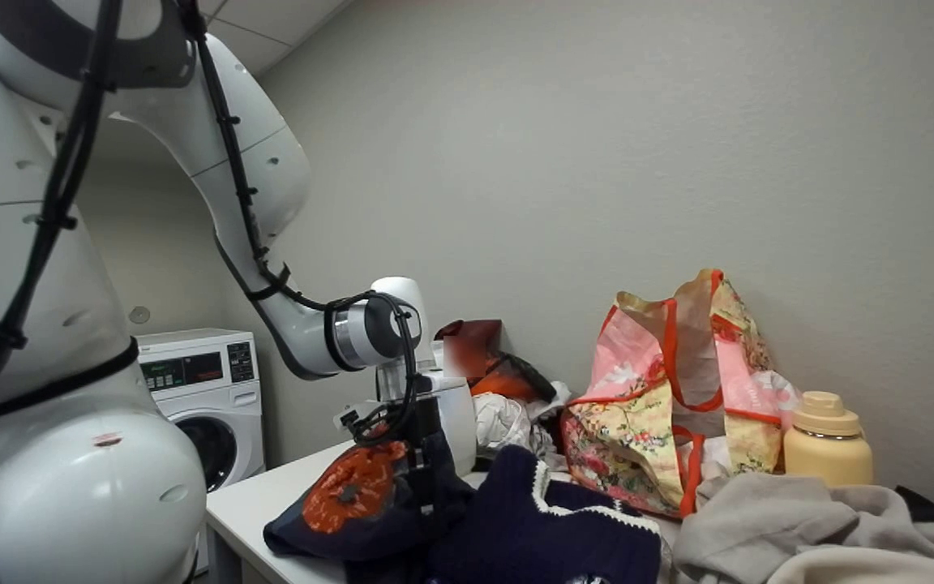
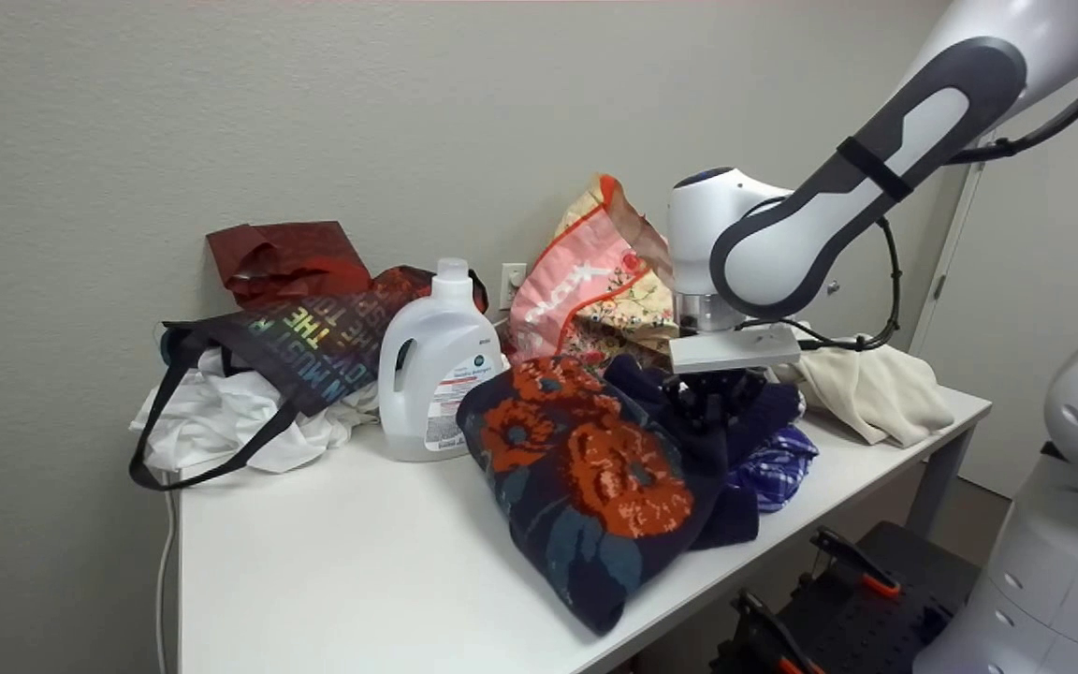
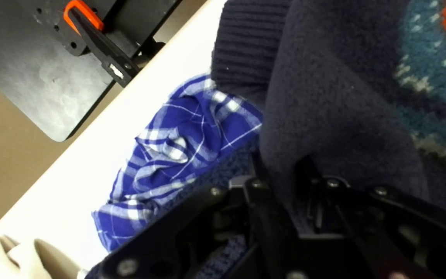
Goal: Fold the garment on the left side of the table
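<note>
The floral garment, dark navy with orange flowers, is bunched on the white table (image 2: 342,571). It shows in both exterior views (image 1: 349,491) (image 2: 586,468) and in the wrist view (image 3: 343,100). Its ribbed edge hangs near the table's front edge. My gripper (image 2: 709,412) points down at the garment's side; it also shows at the garment in an exterior view (image 1: 425,495). In the wrist view the gripper (image 3: 281,166) has a raised fold of the dark cloth between its fingers and is opening. The fingertips are partly hidden by cloth.
A navy knit with white trim (image 1: 556,527) and a blue plaid cloth (image 3: 192,135) lie beside the garment. A detergent bottle (image 2: 436,374), a dark tote (image 2: 324,337), a flowered bag (image 1: 637,414), a yellow bottle (image 1: 828,446) and beige cloth (image 2: 876,384) stand or lie around.
</note>
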You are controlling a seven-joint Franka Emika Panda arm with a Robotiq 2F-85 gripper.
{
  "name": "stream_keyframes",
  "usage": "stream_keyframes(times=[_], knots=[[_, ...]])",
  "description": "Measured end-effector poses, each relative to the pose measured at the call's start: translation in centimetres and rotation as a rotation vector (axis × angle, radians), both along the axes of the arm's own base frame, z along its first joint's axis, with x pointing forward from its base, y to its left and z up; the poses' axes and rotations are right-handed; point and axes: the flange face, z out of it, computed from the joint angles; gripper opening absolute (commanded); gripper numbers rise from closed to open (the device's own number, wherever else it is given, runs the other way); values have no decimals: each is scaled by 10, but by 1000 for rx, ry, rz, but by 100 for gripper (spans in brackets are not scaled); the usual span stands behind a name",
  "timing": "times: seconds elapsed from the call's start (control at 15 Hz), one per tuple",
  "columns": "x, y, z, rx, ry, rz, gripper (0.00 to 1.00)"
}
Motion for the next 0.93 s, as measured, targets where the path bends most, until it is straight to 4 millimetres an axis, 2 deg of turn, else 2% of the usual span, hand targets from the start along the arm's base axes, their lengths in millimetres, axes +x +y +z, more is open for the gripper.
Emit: stream_keyframes(times=[0.2,0.4,0.67,0.93], knots=[[1,-1,-4,10,12,-7,81],[5,-2,0,18,5,-20,100],[17,-1,23,13,3,-31,100],[19,-1,53,-12,12,-44,100]])
